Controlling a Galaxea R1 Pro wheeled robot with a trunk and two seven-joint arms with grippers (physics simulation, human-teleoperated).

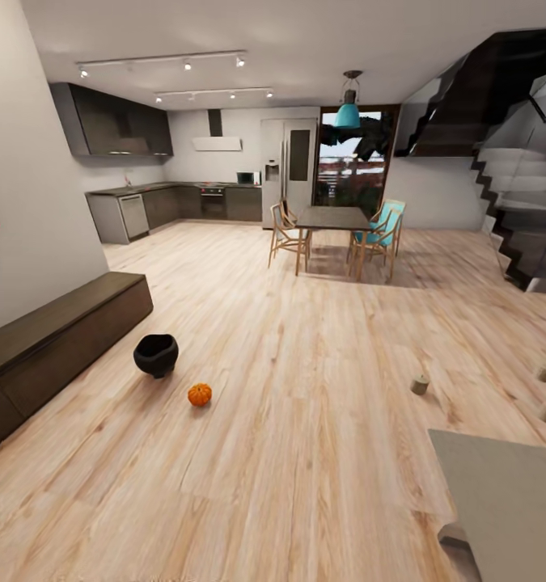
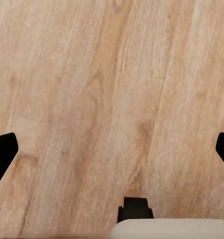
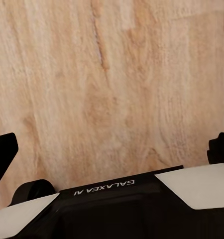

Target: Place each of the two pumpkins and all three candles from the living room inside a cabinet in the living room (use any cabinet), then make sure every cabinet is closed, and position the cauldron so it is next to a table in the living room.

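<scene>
Wood floor (image 1: 305,420): cauldron (image 1: 156,354) and pumpkin (image 1: 199,394) at 10 o'clock by cabinet (image 1: 54,343); candles (image 1: 420,385) at 2. Both grippers' jaws wide apart, empty, likely transit.

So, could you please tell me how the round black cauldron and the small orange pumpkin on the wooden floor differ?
The round black cauldron is matte black, while the small orange pumpkin is bright orange. The cauldron is clearly the larger of the two. The cauldron has an open mouth, whereas the pumpkin is a closed, ribbed ball. The cauldron sits nearer the long dark brown cabinet. Both rest on the pale wooden floor, close together but apart.
</scene>
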